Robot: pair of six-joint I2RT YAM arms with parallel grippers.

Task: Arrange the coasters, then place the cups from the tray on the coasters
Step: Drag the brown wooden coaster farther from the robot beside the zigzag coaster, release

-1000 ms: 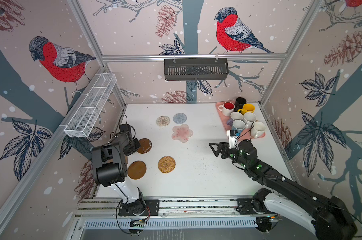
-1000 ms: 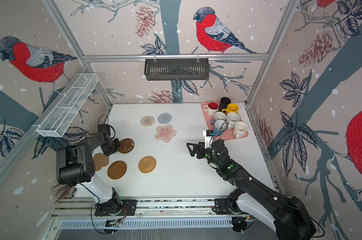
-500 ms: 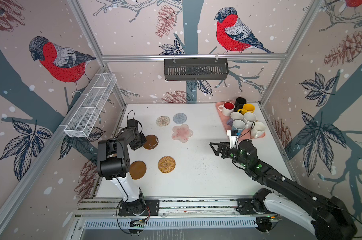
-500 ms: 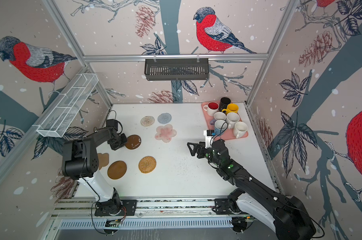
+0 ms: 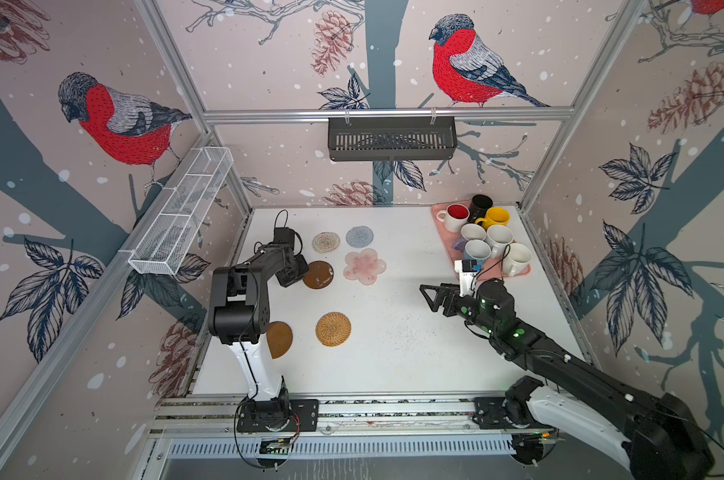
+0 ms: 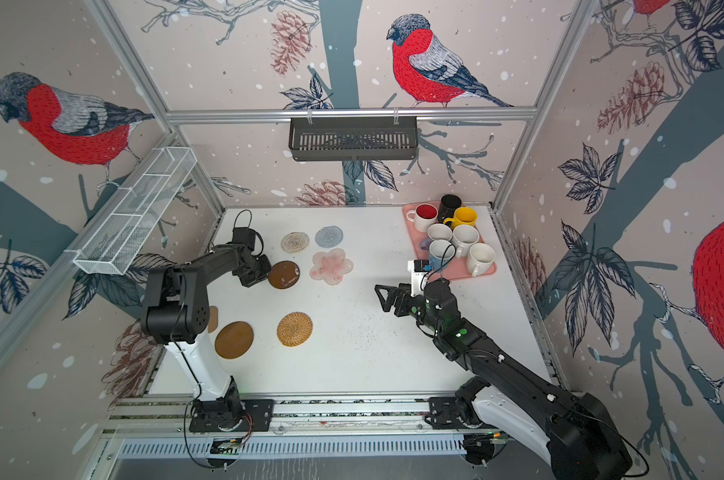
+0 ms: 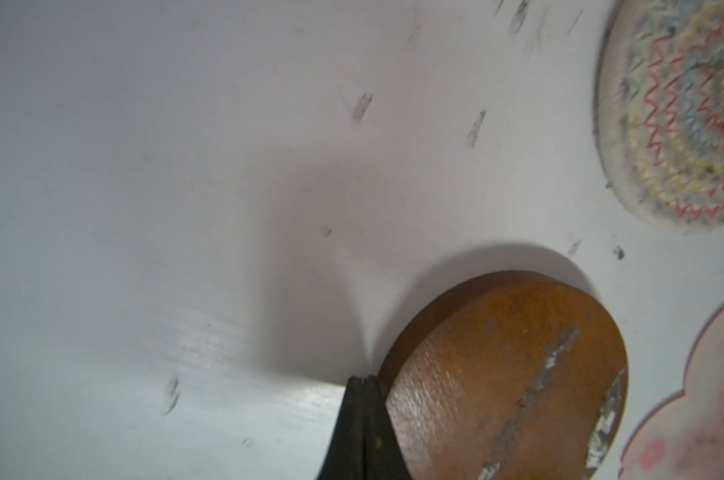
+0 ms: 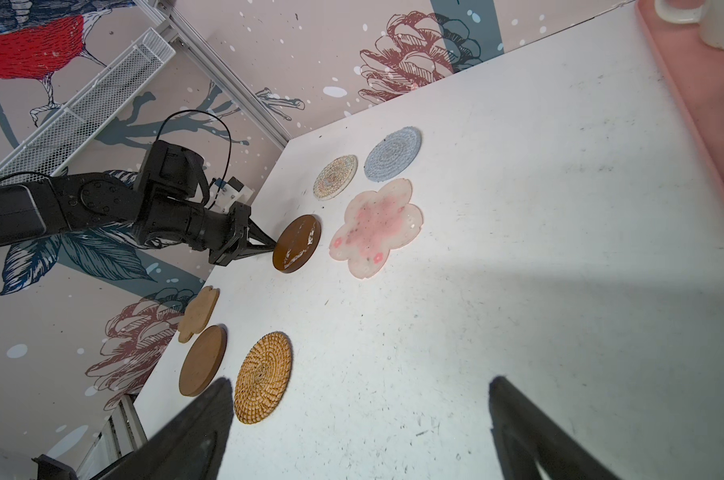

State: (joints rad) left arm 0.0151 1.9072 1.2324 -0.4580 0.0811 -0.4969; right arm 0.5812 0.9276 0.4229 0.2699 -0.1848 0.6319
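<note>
Left jaws were together, tips against the edge of the scratched brown disc (image 5: 318, 274). The disc lay flat on the bench (image 5: 393, 353), just beside the pink flower coaster (image 5: 364, 266). Shut tips probably suited nudging a mat too flat to pinch. Right jaws stood wide apart and empty near the tray (image 6: 483, 272), where the cups (image 5: 499, 237) sat crowded, likely staged for picking them.

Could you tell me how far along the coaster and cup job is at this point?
Done: seven coasters lie flat and spread over the table. In hand: the shut left hand touches the scuffed brown disc at its edge, apparently nudging it into place. Left: all the cups stand on the tray, and no coaster bears one. The right hand hangs open and empty near it.
</note>
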